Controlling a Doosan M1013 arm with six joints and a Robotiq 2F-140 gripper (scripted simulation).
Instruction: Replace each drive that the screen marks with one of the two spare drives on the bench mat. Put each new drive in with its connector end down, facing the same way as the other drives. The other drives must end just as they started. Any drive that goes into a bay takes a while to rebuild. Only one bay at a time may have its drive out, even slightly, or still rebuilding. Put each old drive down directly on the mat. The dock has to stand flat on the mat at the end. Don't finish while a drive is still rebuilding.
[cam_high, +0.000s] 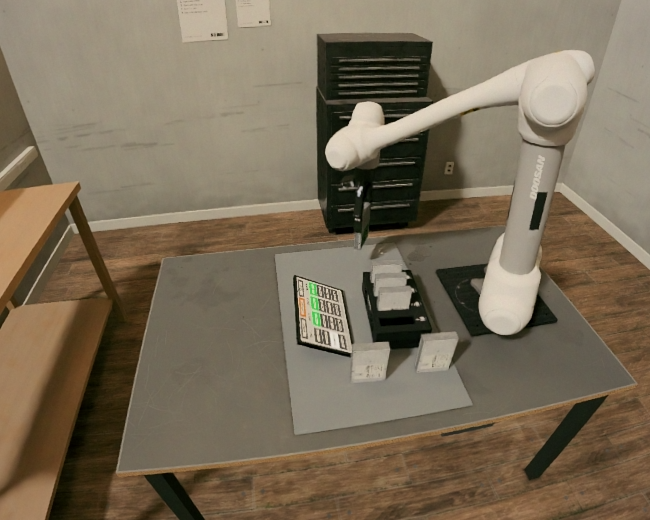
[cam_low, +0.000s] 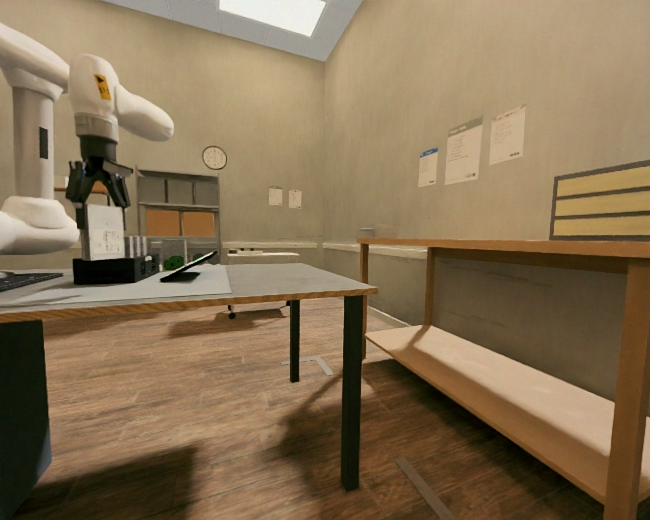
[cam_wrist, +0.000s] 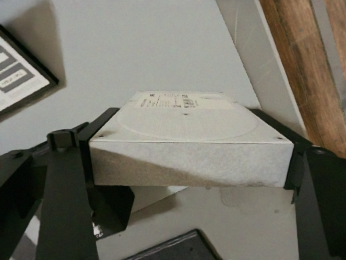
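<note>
Spare or old, it's up in the air, and one bay gapes!

The gripper (cam_high: 359, 234) (cam_low: 103, 221) (cam_wrist: 184, 124) is partly open, its fingers clamped on the edges of a drive (cam_high: 365, 217) (cam_low: 105, 235) (cam_wrist: 192, 162), held upright off the mat (cam_high: 336, 409) (cam_low: 216, 283) (cam_wrist: 150, 45) beyond the dock's (cam_high: 398, 338) (cam_low: 105, 272) far end. Likely next: the open bay (cam_high: 395, 321). It wants a high carry over the seated neighbours, connector end down, face matched to theirs, then a square, slow drop; a tilted entry could jam or shift the dock. And the count: one drive held, three seated drives (cam_high: 394, 298), two loose drives (cam_high: 370, 362) (cam_low: 174, 250) standing on the mat, one screen (cam_high: 325, 319) (cam_low: 189, 265) (cam_wrist: 17, 80), its small lettering hard to read, so the marked bays stay uncertain.
</note>
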